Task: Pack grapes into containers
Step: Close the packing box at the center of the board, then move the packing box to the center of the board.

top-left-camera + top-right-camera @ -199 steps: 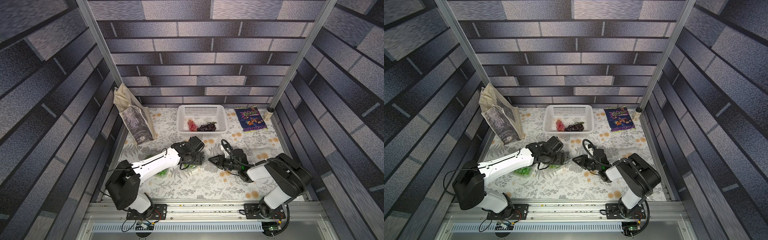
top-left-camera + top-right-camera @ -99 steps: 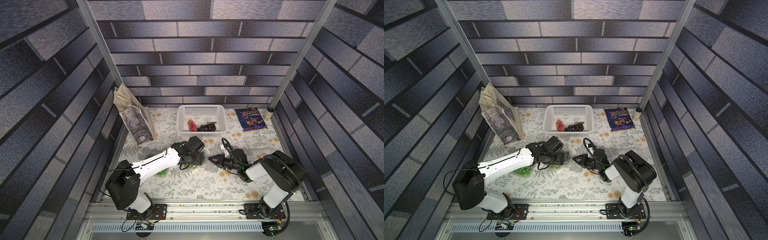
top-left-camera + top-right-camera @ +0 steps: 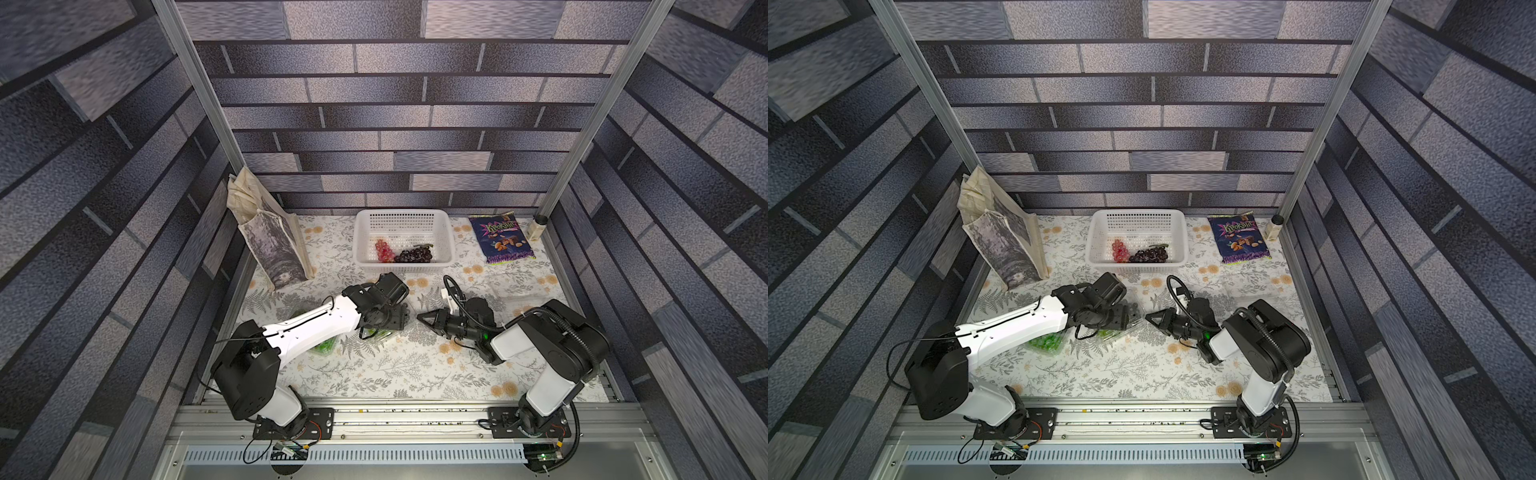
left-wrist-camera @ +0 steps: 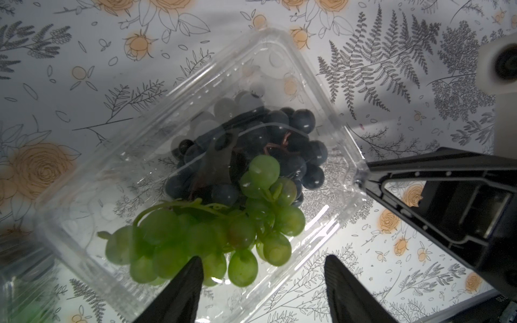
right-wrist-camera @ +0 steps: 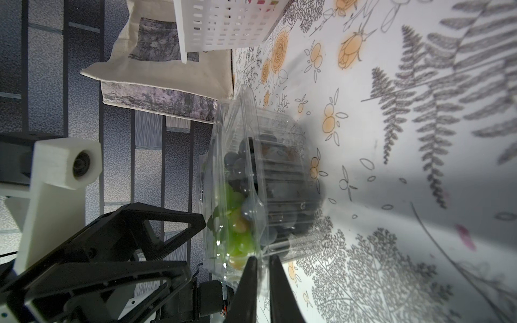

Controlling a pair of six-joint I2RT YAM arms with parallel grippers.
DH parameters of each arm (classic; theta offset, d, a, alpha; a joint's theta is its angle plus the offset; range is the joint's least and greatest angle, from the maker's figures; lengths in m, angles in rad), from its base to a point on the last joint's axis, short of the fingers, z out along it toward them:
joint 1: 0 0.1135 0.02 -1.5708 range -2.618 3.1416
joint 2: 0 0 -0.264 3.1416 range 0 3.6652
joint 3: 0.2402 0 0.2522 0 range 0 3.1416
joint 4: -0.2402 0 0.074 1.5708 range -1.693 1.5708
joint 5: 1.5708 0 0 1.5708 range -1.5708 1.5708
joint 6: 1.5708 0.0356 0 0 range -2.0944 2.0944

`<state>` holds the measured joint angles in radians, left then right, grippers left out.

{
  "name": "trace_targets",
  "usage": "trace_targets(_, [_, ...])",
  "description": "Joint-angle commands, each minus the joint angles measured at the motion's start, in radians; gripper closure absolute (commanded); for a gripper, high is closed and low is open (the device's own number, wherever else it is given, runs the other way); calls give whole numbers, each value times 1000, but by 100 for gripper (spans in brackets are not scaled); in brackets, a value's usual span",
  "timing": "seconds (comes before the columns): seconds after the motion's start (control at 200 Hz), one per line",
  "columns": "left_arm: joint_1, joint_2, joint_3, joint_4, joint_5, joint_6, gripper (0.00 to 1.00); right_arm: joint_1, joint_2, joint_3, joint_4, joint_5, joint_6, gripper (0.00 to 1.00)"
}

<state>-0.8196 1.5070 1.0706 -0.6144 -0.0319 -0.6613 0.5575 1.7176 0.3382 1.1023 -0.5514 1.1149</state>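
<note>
A clear container (image 4: 112, 195) in mid-table holds black grapes (image 4: 279, 134) and green grapes (image 4: 181, 237). My left gripper (image 4: 263, 258) hovers open over its near edge, one finger above the green bunch and the other outside the rim. My right gripper (image 5: 261, 258) is shut on the container's (image 5: 243, 112) corner rim, with thin plastic between the fingers. In a top view both grippers (image 3: 390, 322) (image 3: 420, 316) meet at this box. A second container with green grapes (image 3: 1044, 341) lies under the left arm. Red grapes (image 3: 384, 250) and dark purple grapes (image 3: 413, 254) lie in the white basket.
The white basket (image 3: 403, 214) stands at the back centre. A canvas tote bag (image 3: 270, 241) leans at the back left. A purple snack bag (image 3: 500, 239) and a small jar (image 3: 536, 226) sit at the back right. A faint clear container (image 3: 515, 291) lies right of the right gripper.
The right arm's upper part has shifted slightly. Both grippers stay at the container in mid-table, and the left arm has not visibly moved.
</note>
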Motion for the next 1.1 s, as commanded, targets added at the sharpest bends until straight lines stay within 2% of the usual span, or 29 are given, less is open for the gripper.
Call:
trace_targets(0.0, [-4,-27,23,-17,-30,-8,30,-7,-38,-4,-40,2,-25,84])
trace_targets(0.055, [5,-52,23,-16,-31,-14,29,-8,-95,1,-116,15,-55,82])
trace_targets(0.135, [20,-101,16,-11,-31,-27,29,-8,-212,32,-306,47,-138,72])
trace_targets(0.301, [66,-228,-36,-8,-34,-64,27,-8,-507,188,-926,224,-438,58])
trace_targets(0.416, [84,-287,-77,-32,-39,-91,23,-8,-560,305,-1153,257,-578,44])
trace_targets(0.486, [90,-304,-106,-39,-29,-113,20,-8,-543,348,-1194,245,-612,35])
trace_targets(0.666, [91,-327,-174,-39,-13,-172,15,-8,-498,386,-1186,243,-633,25])
trace_targets(0.751, [91,-336,-213,-2,13,-201,14,-8,-481,393,-1163,234,-635,15])
trace_targets(0.932, [90,-295,-245,64,50,-222,12,-8,-421,411,-1132,192,-635,10])
trace_targets(1.097, [94,-220,-234,119,63,-212,12,-8,-379,409,-1091,163,-623,9])
